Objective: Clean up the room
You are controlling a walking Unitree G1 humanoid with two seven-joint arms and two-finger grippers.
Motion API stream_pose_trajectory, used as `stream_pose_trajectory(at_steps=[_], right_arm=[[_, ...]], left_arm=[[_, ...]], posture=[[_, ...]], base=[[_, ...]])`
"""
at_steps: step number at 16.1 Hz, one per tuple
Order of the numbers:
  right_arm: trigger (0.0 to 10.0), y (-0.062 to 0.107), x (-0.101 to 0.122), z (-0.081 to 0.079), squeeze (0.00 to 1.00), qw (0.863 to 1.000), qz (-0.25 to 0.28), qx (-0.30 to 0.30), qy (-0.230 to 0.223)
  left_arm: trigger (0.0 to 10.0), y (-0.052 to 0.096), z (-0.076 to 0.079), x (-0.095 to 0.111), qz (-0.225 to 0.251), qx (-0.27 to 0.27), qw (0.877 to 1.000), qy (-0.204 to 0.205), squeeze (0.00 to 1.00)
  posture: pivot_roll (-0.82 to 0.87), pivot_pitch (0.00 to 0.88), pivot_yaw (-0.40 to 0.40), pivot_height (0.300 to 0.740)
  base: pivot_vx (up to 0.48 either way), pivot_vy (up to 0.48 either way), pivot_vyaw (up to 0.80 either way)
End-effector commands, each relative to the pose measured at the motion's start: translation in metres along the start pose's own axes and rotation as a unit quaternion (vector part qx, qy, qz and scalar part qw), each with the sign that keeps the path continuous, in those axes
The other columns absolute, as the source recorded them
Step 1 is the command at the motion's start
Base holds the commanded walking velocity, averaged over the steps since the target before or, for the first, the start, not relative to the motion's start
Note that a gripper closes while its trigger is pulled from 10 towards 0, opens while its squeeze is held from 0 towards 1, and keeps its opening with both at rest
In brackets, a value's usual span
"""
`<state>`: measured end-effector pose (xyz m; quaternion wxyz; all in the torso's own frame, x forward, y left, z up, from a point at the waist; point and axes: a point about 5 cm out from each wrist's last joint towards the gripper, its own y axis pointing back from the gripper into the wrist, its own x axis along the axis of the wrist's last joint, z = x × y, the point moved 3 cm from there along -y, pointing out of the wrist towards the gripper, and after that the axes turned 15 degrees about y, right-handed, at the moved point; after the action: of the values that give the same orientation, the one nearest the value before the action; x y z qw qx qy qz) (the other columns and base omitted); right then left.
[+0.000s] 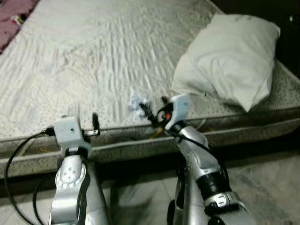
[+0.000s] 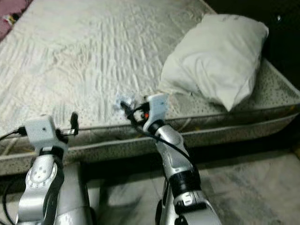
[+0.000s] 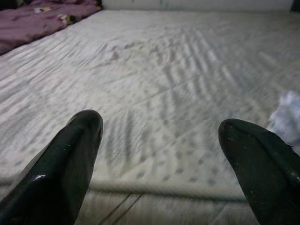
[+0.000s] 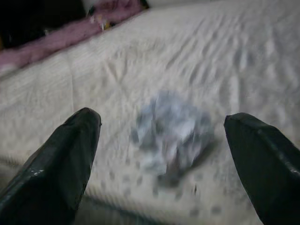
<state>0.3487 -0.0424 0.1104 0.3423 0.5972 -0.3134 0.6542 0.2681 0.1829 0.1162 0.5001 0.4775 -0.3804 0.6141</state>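
A crumpled white and blue paper wad (image 1: 137, 103) (image 4: 171, 131) lies on the bare mattress (image 1: 93, 61) near its front edge. My right gripper (image 1: 152, 110) (image 4: 164, 164) is open just short of the wad, its two black fingers spread to either side of it without touching. My left gripper (image 1: 95, 123) (image 3: 159, 159) is open at the mattress edge further left, nothing between its fingers; the wad (image 3: 287, 117) shows off to one side of it.
A white pillow (image 1: 232, 61) lies at the mattress's right end. A purple blanket (image 1: 14, 18) (image 3: 33, 21) lies at the far left. Pale floor (image 1: 262, 183) runs below the mattress's front edge.
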Motion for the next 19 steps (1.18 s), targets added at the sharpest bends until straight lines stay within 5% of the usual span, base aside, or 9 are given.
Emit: stream_pose_trajectory(at_steps=[1,8,17,18,19], right_arm=[[10.0,-0.006,0.002,-0.006,0.0,1.0,-0.003,0.017,0.006],[10.0,-0.046,0.011,-0.03,0.0,0.999,-0.018,0.017,0.037],[10.0,-0.066,0.023,-0.031,0.0,0.993,-0.051,-0.063,0.087],[6.8,-0.067,0.024,-0.031,0.0,0.992,-0.053,-0.073,0.086],[0.0,-0.068,0.026,-0.033,0.0,0.993,-0.05,-0.076,0.08]], left_arm=[[10.0,0.003,-0.005,0.006,0.007,0.011,1.0,-0.011,0.0],[10.0,0.04,-0.027,0.014,-0.003,0.057,0.998,-0.026,0.0],[10.0,0.054,-0.032,0.018,-0.016,0.079,0.996,-0.03,0.0],[10.0,0.054,-0.031,0.018,-0.016,0.08,0.996,-0.029,0.0],[10.0,0.054,-0.03,0.017,-0.016,0.081,0.996,-0.028,0.0]], posture=[[0.05,0.123,-0.028,0.461],[0.16,0.22,-0.057,0.461],[0.2,0.25,-0.077,0.461],[0.2,0.249,-0.081,0.461],[0.2,0.246,-0.084,0.461]], base=[[0.0,0.0,0.0],[0.0,0.0,0.0],[0.0,0.0,0.0],[0.0,0.0,0.0],[0.0,0.0,0.0]])
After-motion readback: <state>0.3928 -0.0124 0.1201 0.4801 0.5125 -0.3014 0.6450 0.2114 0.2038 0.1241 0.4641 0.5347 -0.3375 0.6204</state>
